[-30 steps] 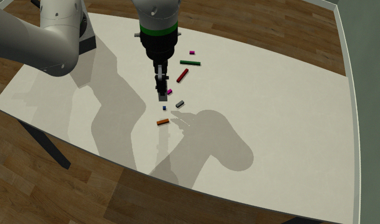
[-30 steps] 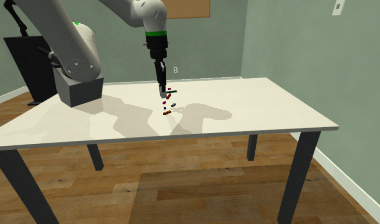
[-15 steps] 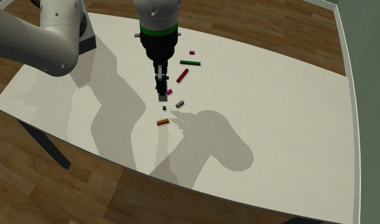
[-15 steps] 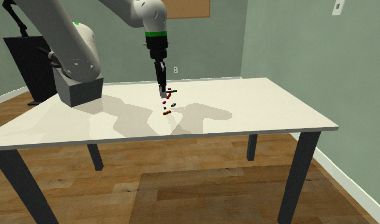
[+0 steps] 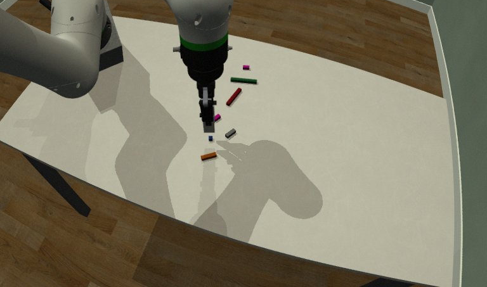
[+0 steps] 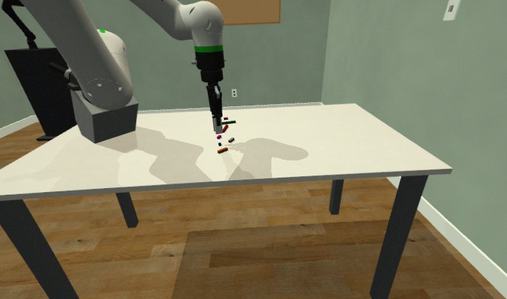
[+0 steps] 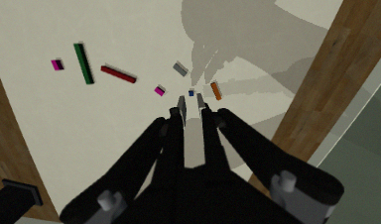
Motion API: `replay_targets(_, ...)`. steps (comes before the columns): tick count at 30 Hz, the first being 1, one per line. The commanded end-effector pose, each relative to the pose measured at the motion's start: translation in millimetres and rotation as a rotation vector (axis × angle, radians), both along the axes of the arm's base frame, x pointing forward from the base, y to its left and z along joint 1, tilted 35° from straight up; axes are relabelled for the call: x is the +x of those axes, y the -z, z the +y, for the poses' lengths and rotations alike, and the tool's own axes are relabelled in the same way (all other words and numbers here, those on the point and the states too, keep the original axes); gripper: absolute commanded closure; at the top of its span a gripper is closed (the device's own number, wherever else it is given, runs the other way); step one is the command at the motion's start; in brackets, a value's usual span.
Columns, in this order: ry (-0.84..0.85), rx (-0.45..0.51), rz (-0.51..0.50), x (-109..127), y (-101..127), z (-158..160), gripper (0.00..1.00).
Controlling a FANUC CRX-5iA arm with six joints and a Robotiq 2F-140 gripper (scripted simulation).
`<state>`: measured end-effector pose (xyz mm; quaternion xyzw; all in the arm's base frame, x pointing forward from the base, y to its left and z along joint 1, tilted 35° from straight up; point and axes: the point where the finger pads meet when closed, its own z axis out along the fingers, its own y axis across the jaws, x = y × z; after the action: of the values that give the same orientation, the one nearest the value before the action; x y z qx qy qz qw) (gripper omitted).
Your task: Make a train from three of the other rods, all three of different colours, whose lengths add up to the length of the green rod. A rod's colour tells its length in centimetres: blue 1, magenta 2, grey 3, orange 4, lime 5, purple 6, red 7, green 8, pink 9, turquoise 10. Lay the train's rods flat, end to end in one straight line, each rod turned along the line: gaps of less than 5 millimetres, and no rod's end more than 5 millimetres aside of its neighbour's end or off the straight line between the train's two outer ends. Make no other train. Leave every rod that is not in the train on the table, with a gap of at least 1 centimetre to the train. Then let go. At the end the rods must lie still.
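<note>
The green rod (image 5: 243, 80) lies at the back of the group, with a red rod (image 5: 233, 96) next to it. One magenta rod (image 5: 245, 67) lies behind the green rod, another magenta rod (image 5: 217, 117) right beside my fingers. A small blue rod (image 5: 210, 138), a grey rod (image 5: 230, 133) and an orange rod (image 5: 208, 156) lie apart in front. My gripper (image 5: 208, 128) points down and hangs above the table, just behind the blue rod. In the wrist view the gripper's fingers stand nearly shut with a narrow gap and nothing between them; the blue rod (image 7: 190, 92) shows just beyond the tips.
The robot's base block (image 6: 104, 120) stands at the table's back left. The arm casts broad shadows on either side of the rods. All rods lie flat near the middle of the white table, each apart from the others.
</note>
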<state>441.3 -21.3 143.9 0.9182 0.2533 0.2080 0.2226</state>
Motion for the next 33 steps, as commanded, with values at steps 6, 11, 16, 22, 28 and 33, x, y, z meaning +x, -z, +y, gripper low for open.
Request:
replay_targets(6,0.0,0.0,0.0,6,10,-4,0.85)
replay_targets(11,0.0,0.0,0.0,9,14,-5,0.85)
replay_targets(16,0.0,0.0,0.0,13,20,-7,0.85)
replay_targets(22,0.0,0.0,0.0,17,26,-10,0.85)
replay_targets(28,0.0,0.0,0.0,19,29,-11,0.85)
replay_targets(33,0.0,0.0,0.0,20,32,-12,0.85)
